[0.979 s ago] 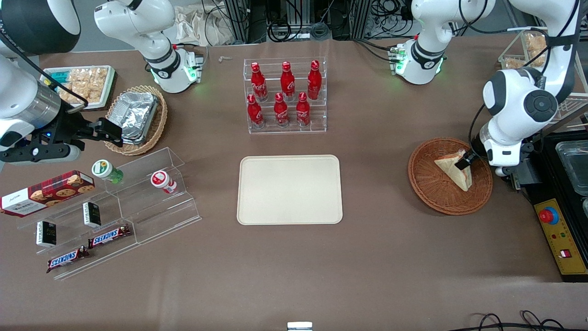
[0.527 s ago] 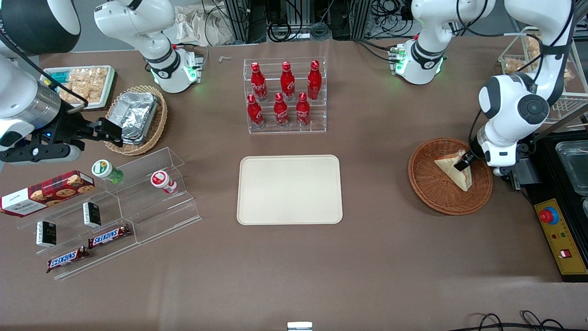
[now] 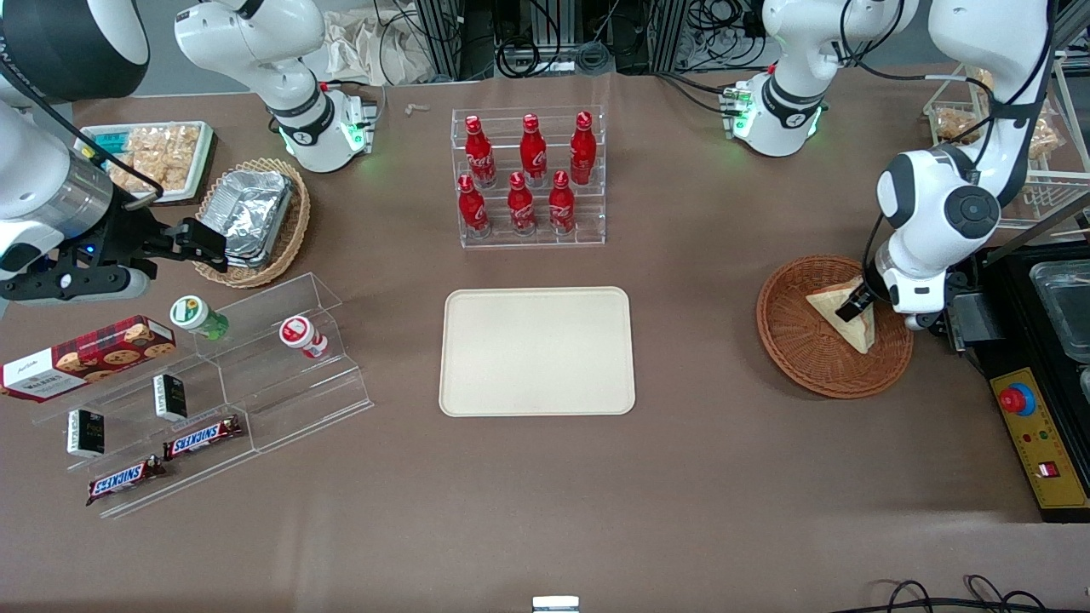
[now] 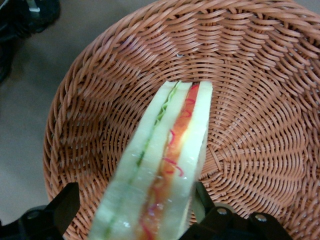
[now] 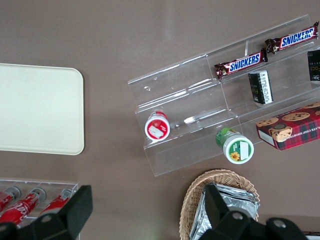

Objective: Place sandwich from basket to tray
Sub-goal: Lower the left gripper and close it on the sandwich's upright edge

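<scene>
The sandwich (image 3: 854,328) lies in the reddish-brown wicker basket (image 3: 788,336) toward the working arm's end of the table. In the left wrist view the sandwich (image 4: 165,170) stands on edge, its red and green filling stripes showing, with the basket (image 4: 250,100) under it. The left gripper (image 3: 851,304) is over the basket, open, with its jaws straddling the sandwich (image 4: 135,210). One finger (image 4: 65,207) stands apart from the bread; the other finger (image 4: 202,200) is close against it. The cream tray (image 3: 536,351) lies flat at the table's middle and also shows in the right wrist view (image 5: 40,107).
A clear rack of red cola bottles (image 3: 528,179) stands farther from the front camera than the tray. Clear shelves with snacks (image 3: 204,383) and a tan basket of foil containers (image 3: 251,217) are toward the parked arm's end. A black control box (image 3: 1043,426) is beside the basket.
The left arm has moved and the gripper has come down over the sandwich. The sandwich has stayed in the basket.
</scene>
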Controlling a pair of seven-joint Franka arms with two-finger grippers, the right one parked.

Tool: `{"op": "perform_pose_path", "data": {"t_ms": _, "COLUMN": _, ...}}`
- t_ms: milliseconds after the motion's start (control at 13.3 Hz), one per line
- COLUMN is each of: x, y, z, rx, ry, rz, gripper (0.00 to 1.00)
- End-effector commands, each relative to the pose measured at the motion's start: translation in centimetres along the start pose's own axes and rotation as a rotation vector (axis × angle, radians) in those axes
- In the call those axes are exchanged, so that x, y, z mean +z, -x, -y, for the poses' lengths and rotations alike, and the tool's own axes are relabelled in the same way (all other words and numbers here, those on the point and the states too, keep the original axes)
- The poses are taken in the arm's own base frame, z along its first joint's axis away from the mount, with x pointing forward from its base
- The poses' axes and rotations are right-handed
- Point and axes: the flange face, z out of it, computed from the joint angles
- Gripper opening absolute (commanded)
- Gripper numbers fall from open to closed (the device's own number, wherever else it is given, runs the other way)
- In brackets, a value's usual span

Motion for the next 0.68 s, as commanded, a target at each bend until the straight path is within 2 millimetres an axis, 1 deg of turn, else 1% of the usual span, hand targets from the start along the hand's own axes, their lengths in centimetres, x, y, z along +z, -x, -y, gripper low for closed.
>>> {"op": "perform_pose_path", "data": {"t_ms": 0, "x": 0.32, "y": 1.08, "z": -1.5, "rx": -0.042, "ry": 0.013, "rz": -0.021, "gripper": 1.0}}
{"op": "perform_pose_path", "data": {"t_ms": 75, "x": 0.42, "y": 1.13, "z": -1.77, "rx": -0.04, "ry": 0.017, "rz": -0.024, "gripper": 0.95}}
{"op": "perform_pose_path", "data": {"t_ms": 151, "x": 0.4, "y": 1.02, "z": -1.96, "rx": -0.058, "ry": 0.02, "rz": -0.025, "gripper": 0.75}}
{"op": "perform_pose_path", "data": {"t_ms": 226, "x": 0.54, "y": 0.94, "z": -2.14, "rx": -0.078, "ry": 0.019, "rz": -0.024, "gripper": 0.47}}
{"op": "perform_pose_path", "data": {"t_ms": 301, "x": 0.47, "y": 0.88, "z": -2.1, "rx": -0.08, "ry": 0.02, "rz": -0.026, "gripper": 0.15}}
{"op": "perform_pose_path", "data": {"t_ms": 377, "x": 0.33, "y": 0.86, "z": -2.12, "rx": -0.076, "ry": 0.021, "rz": -0.029, "gripper": 0.0}}
{"op": "perform_pose_path", "data": {"t_ms": 603, "x": -0.13, "y": 0.73, "z": -2.21, "rx": -0.058, "ry": 0.023, "rz": -0.033, "gripper": 0.0}}
